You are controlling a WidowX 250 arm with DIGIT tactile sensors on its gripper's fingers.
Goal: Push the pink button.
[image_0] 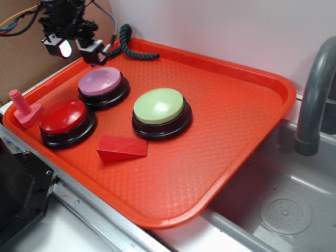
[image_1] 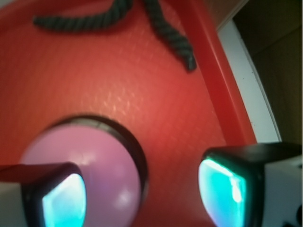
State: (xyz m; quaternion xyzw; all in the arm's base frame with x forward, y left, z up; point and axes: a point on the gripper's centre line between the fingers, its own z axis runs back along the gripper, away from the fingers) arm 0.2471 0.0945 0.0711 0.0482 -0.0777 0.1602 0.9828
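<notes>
Tray (image_0: pixel 252 136), orange, textured: 1. Sits partly over a sink (image_0: pixel 286 212) at its right; carries all items, so nothing rolls off.

Push buttons, dome cap on black base: 3.
- pink button (image_0: pixel 100 81), task item. Far-left part of tray, just behind the red one. In wrist view it lies low-left, under one finger (image_1: pixel 57 196), so hand isn't centred on it yet; cap looks unpressed (judgement).
- red button (image_0: pixel 63 116), front-left, nearly touching pink one's base.
- green button (image_0: pixel 159 106), approx mid-tray, apart from both.

Hand (image_0: pixel 77 47): 1. Hovers above tray's far-left corner, behind pink button, not touching it. Fingers spread apart, nothing between them. Probably parked high to come down on the cap; a small shift toward the cap would be needed first, w/ red button close enough to clip.

Distractors, 1 each:
- red wedge block (image_0: pixel 122 148), flat, in front of green button.
- pink bolt-shaped toy (image_0: pixel 24 109), upright on tray's left rim.
- dark rope (image_0: pixel 128 46), loose at far edge.

Faucet (image_0: pixel 314 94), grey: 1, right.
</notes>
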